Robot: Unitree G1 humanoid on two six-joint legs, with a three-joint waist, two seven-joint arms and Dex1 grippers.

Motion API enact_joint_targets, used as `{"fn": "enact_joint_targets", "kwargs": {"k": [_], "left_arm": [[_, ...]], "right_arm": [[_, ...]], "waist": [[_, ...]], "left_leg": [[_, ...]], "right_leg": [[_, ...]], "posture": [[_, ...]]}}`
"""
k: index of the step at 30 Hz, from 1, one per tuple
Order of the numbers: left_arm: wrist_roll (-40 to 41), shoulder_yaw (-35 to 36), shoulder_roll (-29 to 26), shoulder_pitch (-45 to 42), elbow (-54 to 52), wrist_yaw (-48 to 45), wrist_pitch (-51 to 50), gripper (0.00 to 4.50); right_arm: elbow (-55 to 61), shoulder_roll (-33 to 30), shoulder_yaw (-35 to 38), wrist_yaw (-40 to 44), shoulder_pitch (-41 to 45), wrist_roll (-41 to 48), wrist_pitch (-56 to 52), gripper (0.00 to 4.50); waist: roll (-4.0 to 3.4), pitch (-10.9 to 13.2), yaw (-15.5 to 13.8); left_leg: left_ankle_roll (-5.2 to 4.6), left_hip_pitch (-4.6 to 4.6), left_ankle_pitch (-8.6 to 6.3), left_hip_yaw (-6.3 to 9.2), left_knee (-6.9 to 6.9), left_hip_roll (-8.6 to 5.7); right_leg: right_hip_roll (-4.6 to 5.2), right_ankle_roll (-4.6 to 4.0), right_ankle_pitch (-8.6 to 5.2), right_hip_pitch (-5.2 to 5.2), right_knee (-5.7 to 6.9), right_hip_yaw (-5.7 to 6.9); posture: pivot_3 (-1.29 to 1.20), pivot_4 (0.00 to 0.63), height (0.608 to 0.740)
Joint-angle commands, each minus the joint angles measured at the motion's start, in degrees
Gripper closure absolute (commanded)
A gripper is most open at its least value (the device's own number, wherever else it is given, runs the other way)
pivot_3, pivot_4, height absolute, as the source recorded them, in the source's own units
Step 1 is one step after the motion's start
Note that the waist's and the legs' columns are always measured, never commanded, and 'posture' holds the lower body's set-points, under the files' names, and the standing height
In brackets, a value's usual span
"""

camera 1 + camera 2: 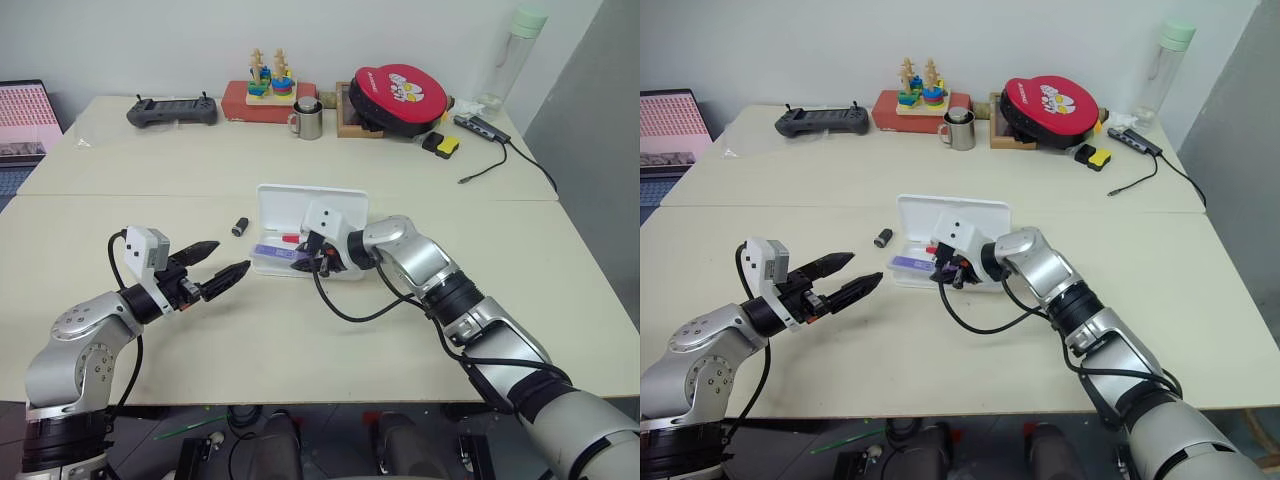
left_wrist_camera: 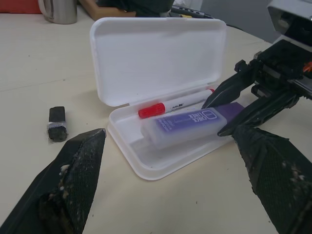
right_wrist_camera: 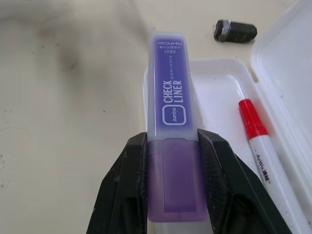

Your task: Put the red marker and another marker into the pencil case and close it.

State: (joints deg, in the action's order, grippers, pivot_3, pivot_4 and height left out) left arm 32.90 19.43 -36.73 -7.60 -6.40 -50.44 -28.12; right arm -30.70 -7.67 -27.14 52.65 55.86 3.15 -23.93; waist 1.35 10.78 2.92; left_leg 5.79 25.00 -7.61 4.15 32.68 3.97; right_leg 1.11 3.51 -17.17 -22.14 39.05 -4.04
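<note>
Right gripper clamps purple highlighter over open pencil case, frame centre. Red marker already inside. Lower highlighter flat beside it, then release. Left gripper hangs wide open, lower left.

Bare table lies before the pencil case; small black cap sits just left.

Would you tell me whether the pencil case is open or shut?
Open: the pencil case has its lid raised behind the tray, with the red marker visible inside.
</note>
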Motion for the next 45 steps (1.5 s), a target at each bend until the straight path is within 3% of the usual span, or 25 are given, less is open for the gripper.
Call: {"fn": "enact_joint_targets", "kwargs": {"k": [1, 10, 14, 19, 31, 34, 45], "left_arm": [[1.3, 0.6, -0.2, -0.5, -2.4, 0.5, 0.4, 0.00], [0.8, 0.4, 1.1, -4.1, 0.8, 3.5, 1.0, 0.00], [-4.1, -1.0, 1.2, -8.0, 6.9, 8.2, 2.8, 0.00], [-12.0, -5.3, 2.5, -17.5, 22.1, 15.4, 4.4, 0.00], [-17.9, -9.6, 5.5, -31.0, 43.7, 14.9, 9.9, 0.00], [-19.0, -10.6, 6.3, -32.8, 46.8, 14.7, 10.2, 0.41], [-19.6, -10.7, 7.5, -33.0, 48.3, 12.8, 13.1, 2.68]], "right_arm": [[-0.3, 0.9, 1.3, 0.9, 2.0, -0.9, 1.8, 2.16], [0.1, 0.9, 4.9, 1.1, 3.0, -0.5, 2.1, 0.03], [5.7, 1.4, 8.6, 2.7, 1.8, 3.4, 1.7, 0.01], [17.2, 0.9, 13.6, -0.9, -0.9, 7.1, -2.1, 0.01], [29.4, -1.1, 15.2, -6.4, -3.9, 8.7, -9.7, 0.01], [30.3, -1.5, 15.9, -7.4, -4.1, 8.8, -10.6, 0.00], [29.7, -2.3, 16.2, -8.5, -3.6, 9.4, -10.2, 0.00]], "waist": [[0.00, 0.0, 0.0], [0.00, 0.0, -0.1], [0.00, 0.0, 0.0], [0.00, 0.0, -0.1], [0.01, 0.0, -0.6], [0.01, 0.0, -0.6], [0.01, 0.0, -0.6]], "left_leg": [[0.00, 0.00, 0.00, 0.00, 0.01, 0.00], [0.00, 0.00, 0.00, 0.00, 0.03, 0.00], [0.00, 0.00, 0.00, 0.00, 0.03, -0.01], [0.00, 0.00, 0.00, 0.02, 0.04, -0.01], [0.00, 0.05, 0.01, 0.04, 0.05, -0.02], [0.00, 0.06, 0.01, 0.03, 0.05, -0.03], [0.00, 0.07, 0.01, 0.04, 0.04, -0.03]], "right_leg": [[0.00, 0.00, 0.00, 0.00, 0.00, 0.00], [0.00, 0.03, 0.01, 0.01, 0.00, 0.00], [0.00, 0.02, 0.01, 0.01, 0.00, -0.01], [-0.03, 0.06, 0.00, 0.02, 0.03, 0.01], [-0.02, 0.06, 0.03, 0.02, 0.02, 0.04], [-0.02, 0.06, 0.03, 0.01, 0.02, 0.03], [-0.02, 0.06, 0.03, 0.01, 0.02, 0.04]], "posture": [[0.00, 0.150, 0.740], [0.00, 0.150, 0.740], [0.00, 0.150, 0.740], [0.00, 0.150, 0.740], [0.00, 0.150, 0.740], [0.00, 0.150, 0.740], [0.00, 0.150, 0.740]]}}
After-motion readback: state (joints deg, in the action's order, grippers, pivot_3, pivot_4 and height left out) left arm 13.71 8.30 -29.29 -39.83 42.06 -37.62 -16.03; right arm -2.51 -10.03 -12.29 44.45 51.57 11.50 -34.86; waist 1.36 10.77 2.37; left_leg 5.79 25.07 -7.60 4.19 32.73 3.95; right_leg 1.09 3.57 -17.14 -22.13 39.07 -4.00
